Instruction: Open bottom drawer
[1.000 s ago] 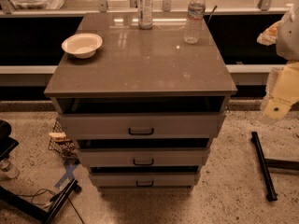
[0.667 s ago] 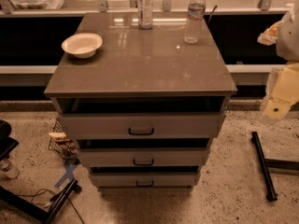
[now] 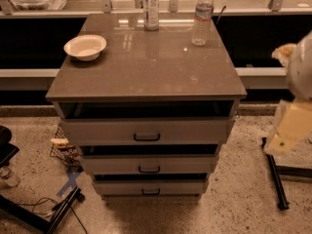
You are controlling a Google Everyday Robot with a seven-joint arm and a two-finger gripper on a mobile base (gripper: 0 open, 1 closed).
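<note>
Bottom drawer point(image 3: 122, 187) sits lowest of three beneath the counter point(image 3: 146, 67), its black handle point(image 3: 151, 192) untouched. End effector point(image 3: 287, 130) hangs well off the counter's right edge; it is open.

The grey-brown cabinet top point(image 3: 146, 69) looked smooth and glossy, with pale reflections near its far edge. The slim grey-beige front of the bottom drawer point(image 3: 119, 187) was flat and matt, and its small black pull handle point(image 3: 151, 192) looked dull. The shallow white bowl point(image 3: 85, 47) had a smooth, faintly shiny surface. The clear water bottle point(image 3: 202, 16) looked like thin transparent plastic. The speckled floor point(image 3: 239, 204) resembled polished stone chip. At the right edge, beside the cabinet and apart from it, the cream gripper point(image 3: 286, 132) had a smooth, matt, plastic-looking shell.
</note>
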